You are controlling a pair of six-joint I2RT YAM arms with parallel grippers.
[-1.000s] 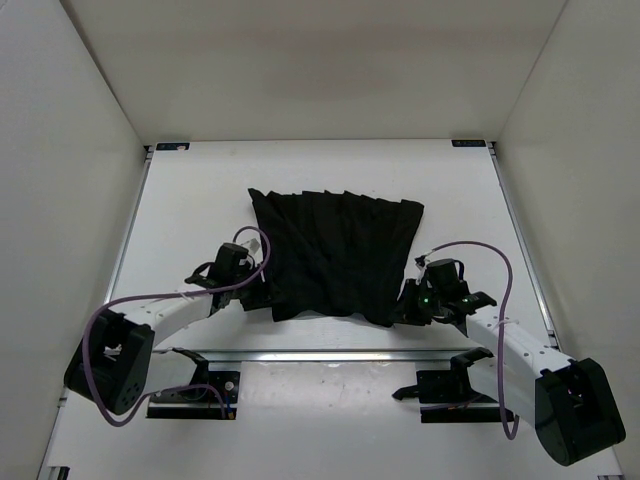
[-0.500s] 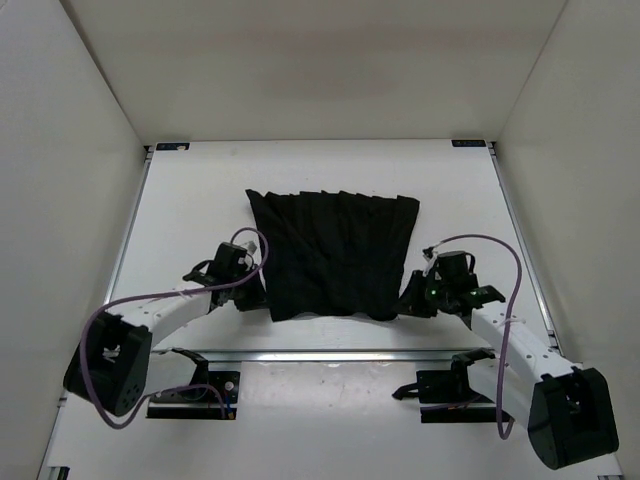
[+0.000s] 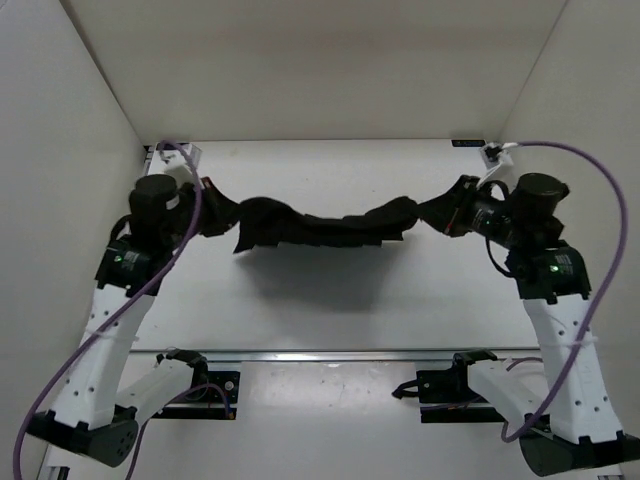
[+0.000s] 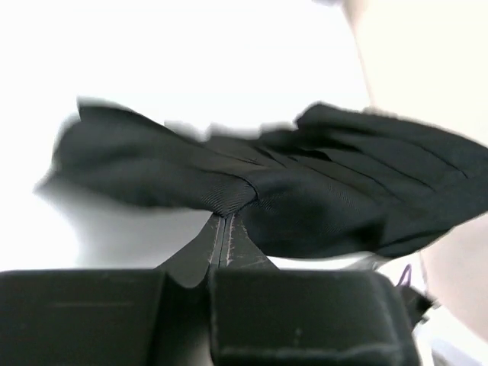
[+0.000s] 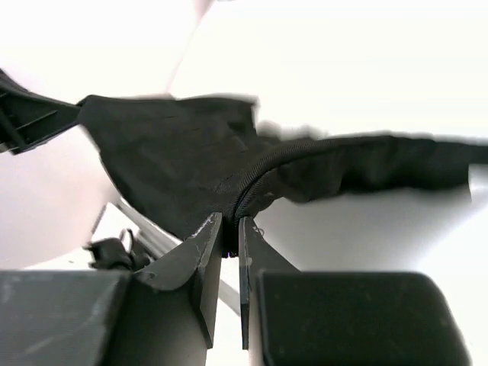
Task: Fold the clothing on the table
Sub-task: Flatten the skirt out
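Your left gripper and right gripper now clamp the clothing, hoisted off the table, sagging between them; fold's yet to start.

Three plain white panels box the scene in: a back wall across the top of the frame, a left wall and a right wall slanting down the sides. Between them lies the white table — a metal rail crossing the lower frame, a black corner bracket at upper right. The light is even and bright, with one soft grey shadow at mid-frame.
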